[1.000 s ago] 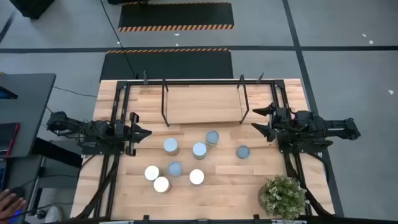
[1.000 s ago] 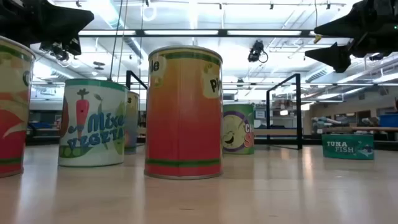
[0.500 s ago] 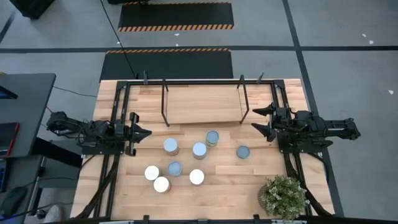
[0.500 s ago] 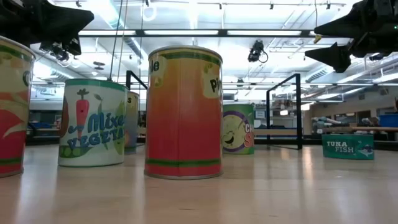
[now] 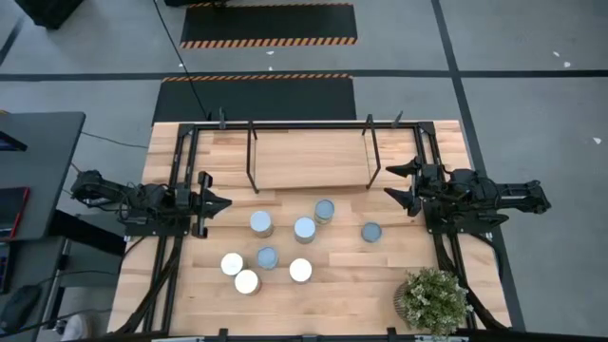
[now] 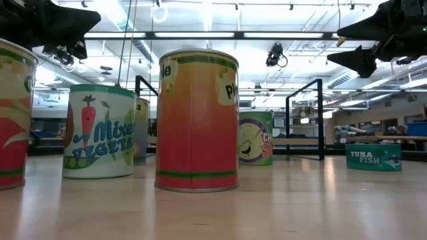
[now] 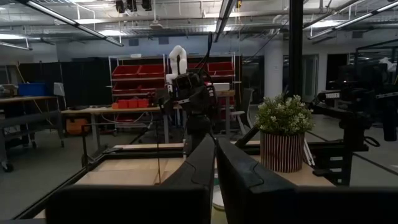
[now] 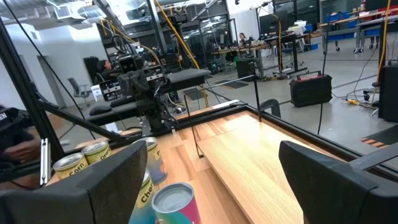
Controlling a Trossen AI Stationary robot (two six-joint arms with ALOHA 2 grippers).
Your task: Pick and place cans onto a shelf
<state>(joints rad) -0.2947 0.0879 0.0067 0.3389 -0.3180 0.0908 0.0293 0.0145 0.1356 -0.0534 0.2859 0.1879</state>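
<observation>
Several cans stand upright on their bases in a loose cluster mid-table, among them a silver-topped can (image 5: 261, 223), a bluish-topped can (image 5: 370, 232) and a white-topped can (image 5: 246, 281). In the low view the nearest is an orange can (image 6: 197, 120). The shelf (image 5: 309, 157), a light board in a black rod frame, stands at the table's far side. My left gripper (image 5: 220, 202) hovers shut at the left edge, above the table. My right gripper (image 5: 389, 184) hovers open at the right edge with nothing between its fingers (image 8: 118, 177).
A bushy potted plant (image 5: 434, 299) stands at the near right corner. Black frame rails (image 5: 180, 161) run along both sides and the far edge. Bare table lies between the cans and the shelf. A grey desk (image 5: 38, 171) stands left of the table.
</observation>
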